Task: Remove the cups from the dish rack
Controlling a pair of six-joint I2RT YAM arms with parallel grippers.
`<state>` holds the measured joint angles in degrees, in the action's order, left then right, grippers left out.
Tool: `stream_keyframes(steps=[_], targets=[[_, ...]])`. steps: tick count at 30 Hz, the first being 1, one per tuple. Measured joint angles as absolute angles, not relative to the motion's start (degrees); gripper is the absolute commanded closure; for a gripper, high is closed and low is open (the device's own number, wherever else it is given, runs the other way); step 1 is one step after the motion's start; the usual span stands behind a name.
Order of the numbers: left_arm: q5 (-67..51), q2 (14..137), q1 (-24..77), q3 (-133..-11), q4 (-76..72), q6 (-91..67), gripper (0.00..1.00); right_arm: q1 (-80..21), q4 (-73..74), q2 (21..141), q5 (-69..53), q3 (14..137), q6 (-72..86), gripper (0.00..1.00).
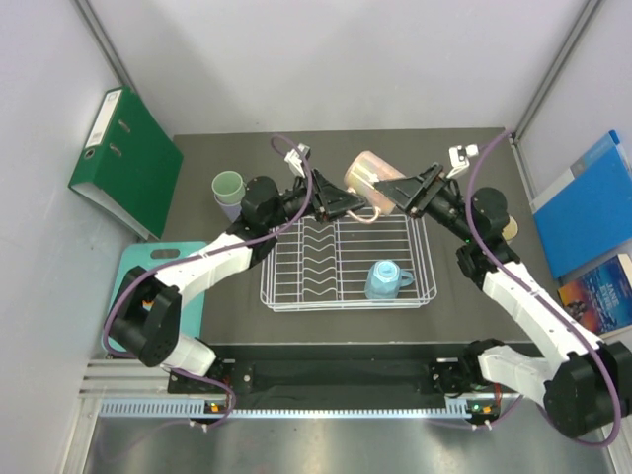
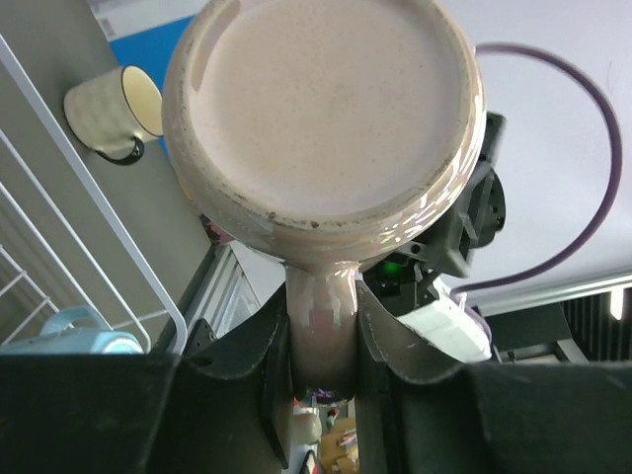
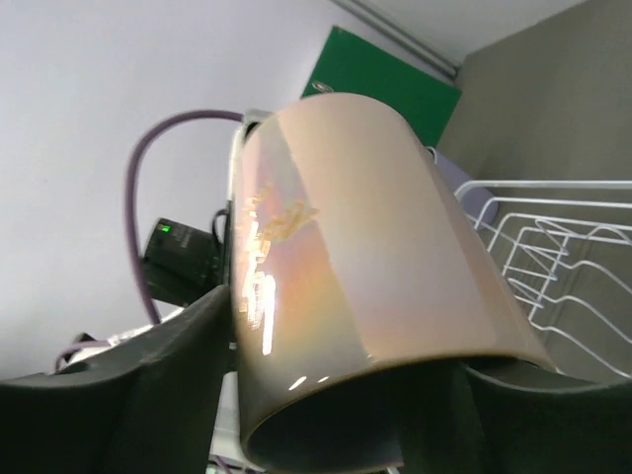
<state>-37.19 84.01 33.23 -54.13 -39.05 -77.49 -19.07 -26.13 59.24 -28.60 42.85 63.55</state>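
A pink cup (image 1: 367,174) hangs tilted in the air above the back edge of the white wire dish rack (image 1: 346,304). My left gripper (image 1: 348,203) is shut on its handle (image 2: 323,326), with the cup's base (image 2: 326,99) facing the left wrist camera. My right gripper (image 1: 397,188) spans the cup's body (image 3: 375,257) from the right, a finger closing in on each side. A light blue cup (image 1: 385,279) with a handle lies in the rack's front right. A mint green cup (image 1: 228,185) sits stacked on a lavender one (image 1: 227,207) left of the rack. A cream-yellow cup (image 2: 118,109) stands right of the rack.
A green binder (image 1: 128,163) leans at the far left and a teal board (image 1: 148,262) lies in front of it. Blue books (image 1: 588,202) lie at the right edge. The rack's upright prongs (image 1: 321,252) run along its middle. White walls close the back and sides.
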Motion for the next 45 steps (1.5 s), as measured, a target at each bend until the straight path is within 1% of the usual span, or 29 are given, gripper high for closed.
stream_keyframes(steps=[1, 2, 4, 5, 10, 12, 13, 18, 21, 22, 23, 25, 26, 29, 34, 40, 45], targets=[[-37.2, 84.0, 33.6, -54.1, -39.0, -77.5, 1.00, -19.7, -26.2, 60.4, -28.6, 43.2, 63.3, 0.49], [-37.0, 84.0, 34.0, -54.1, -39.0, -77.5, 1.00, -20.3, -26.3, 61.6, -28.6, 43.6, 63.5, 0.56], [-36.5, 84.0, 34.0, -54.0, -38.8, -77.5, 1.00, -20.8, -26.8, 62.6, -28.4, 44.2, 63.2, 0.63], [-36.2, 84.0, 34.0, -53.8, -38.5, -77.5, 1.00, -21.0, -26.7, 62.7, -28.3, 44.5, 63.1, 0.71], [-36.2, 84.0, 34.1, -53.8, -38.6, -77.5, 1.00, -21.6, -26.1, 62.2, -27.6, 45.9, 61.9, 0.85], [-36.7, 84.0, 34.3, -53.8, -38.7, -77.8, 1.00, -21.8, -25.5, 61.4, -27.3, 45.9, 60.9, 0.98], [-36.8, 84.0, 34.4, -53.8, -38.6, -77.8, 1.00, -21.8, -24.7, 60.9, -27.0, 45.9, 60.6, 1.00], [-37.5, 84.6, 34.7, -53.8, -38.6, -77.8, 0.99, -22.1, -19.0, 59.2, -25.9, 47.5, 57.3, 1.00], [-37.8, 84.9, 34.9, -54.0, -37.1, -76.6, 0.70, -22.5, -14.2, 58.7, -25.2, 48.9, 54.4, 1.00], [-38.0, 84.9, 35.0, -54.3, -35.4, -75.9, 0.56, -22.5, -12.3, 58.5, -25.1, 49.6, 53.5, 1.00], [-38.2, 84.9, 35.1, -54.9, -33.8, -74.8, 0.52, -22.6, -10.6, 58.5, -24.9, 50.3, 52.5, 1.00], [-38.6, 85.1, 35.2, -56.3, -30.0, -71.4, 0.46, -22.8, -7.3, 58.4, -23.2, 52.0, 50.5, 1.00], [-38.8, 85.1, 35.2, -56.8, -28.2, -69.6, 0.42, -22.5, -5.5, 58.3, -21.6, 53.0, 49.7, 1.00], [-38.7, 85.1, 34.9, -58.0, -24.6, -65.8, 0.35, -21.8, -0.8, 57.8, -17.5, 54.5, 46.6, 1.00], [-37.6, 85.1, 34.2, -59.6, -20.3, -62.6, 0.32, -21.8, 9.2, 57.5, -11.6, 57.8, 42.3, 1.00], [-34.4, 85.1, 33.3, -60.1, -12.8, -60.9, 0.34, -21.8, 27.2, 60.3, 2.3, 71.4, 34.6, 1.00], [-30.9, 85.1, 33.3, -60.3, -6.6, -59.1, 0.35, -21.7, 36.4, 66.4, 16.3, 81.9, 27.9, 1.00]])
